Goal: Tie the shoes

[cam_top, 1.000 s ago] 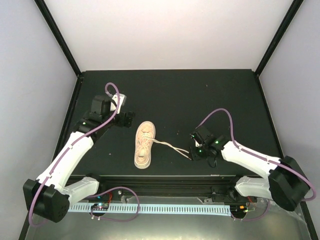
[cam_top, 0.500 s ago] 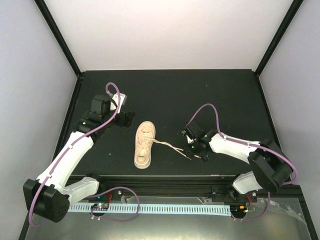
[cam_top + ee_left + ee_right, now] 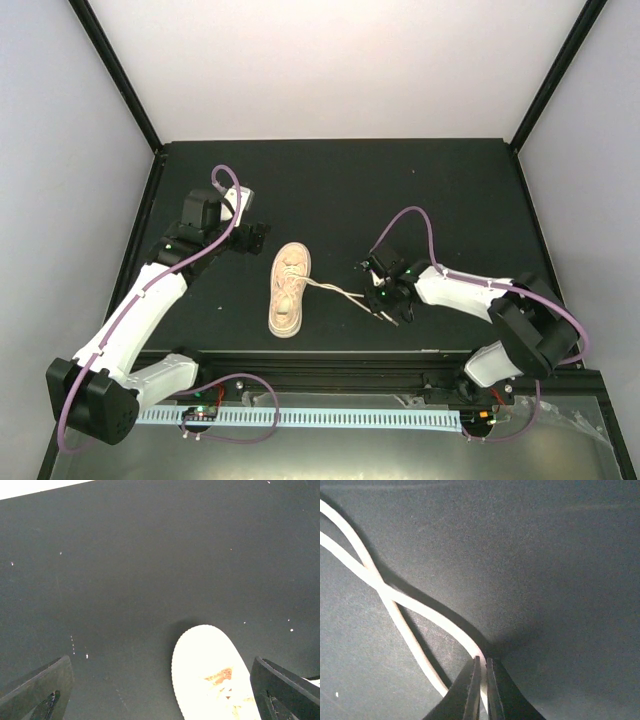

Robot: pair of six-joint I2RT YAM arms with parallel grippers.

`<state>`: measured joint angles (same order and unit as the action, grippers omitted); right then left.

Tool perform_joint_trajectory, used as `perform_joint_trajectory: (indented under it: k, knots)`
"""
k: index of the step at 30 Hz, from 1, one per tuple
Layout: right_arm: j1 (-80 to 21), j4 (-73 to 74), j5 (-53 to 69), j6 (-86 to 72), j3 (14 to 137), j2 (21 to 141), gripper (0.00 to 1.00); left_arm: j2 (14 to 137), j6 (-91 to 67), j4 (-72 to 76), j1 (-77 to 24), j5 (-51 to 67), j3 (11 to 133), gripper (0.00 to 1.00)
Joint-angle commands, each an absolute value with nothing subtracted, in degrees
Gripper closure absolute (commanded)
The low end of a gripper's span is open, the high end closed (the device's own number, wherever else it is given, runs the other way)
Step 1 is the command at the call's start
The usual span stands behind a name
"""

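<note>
Cream shoe on black table, lying 12-to-6. Its laces trail toward 3 o'clock into the right gripper. Left gripper stands at the shoe's 10 o'clock, apart.
Left wrist: jaws spread wide, holding nothing. The shoe's rounded end lies between them, the rest cut off below.
Right wrist: jaws nearly together, pinching one lace strand. The second strand crosses it at 9 o'clock, its end hidden by a finger.

shoe heel out of frame; lace end behind r pincer

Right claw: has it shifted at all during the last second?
Yes. The right claw slid slightly left, closer to the shoe, which stayed put; it pinches a lace.
</note>
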<state>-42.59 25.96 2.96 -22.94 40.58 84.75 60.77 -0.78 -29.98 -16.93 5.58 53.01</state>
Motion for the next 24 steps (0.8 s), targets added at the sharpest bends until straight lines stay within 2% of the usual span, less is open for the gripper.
perform_joint_trajectory:
  k: [1,7,13,18,22,23,24]
  knots:
    - [-42.91,26.01,0.64,-23.75,40.02,82.72,0.97,61.09,0.14,-29.00,-16.44,5.54,53.55,0.01]
    - [-43.40,31.82,10.19,-22.89,40.81,74.11,0.98,60.93,0.01,-28.70,-16.44,5.79,53.33,0.01]
    - [-51.60,33.60,19.30,-23.35,40.70,71.27,0.98,61.39,-0.09,-28.74,-16.44,6.52,53.37,0.01]
    - [-59.43,28.70,21.23,-27.71,38.87,75.74,0.98,61.38,-0.09,-28.80,-16.44,6.37,53.27,0.01]
    - [-60.91,29.44,17.94,-30.59,38.42,75.34,0.98,61.34,-0.04,-28.65,-16.44,6.23,53.00,0.01]
    - [-60.83,30.87,15.67,-30.95,38.95,74.49,0.91,61.47,-0.08,-28.68,-16.44,6.24,53.02,0.01]
    - [-60.82,32.76,13.09,-31.20,39.73,73.65,0.74,61.56,-0.09,-28.73,-16.42,6.20,53.08,0.01]
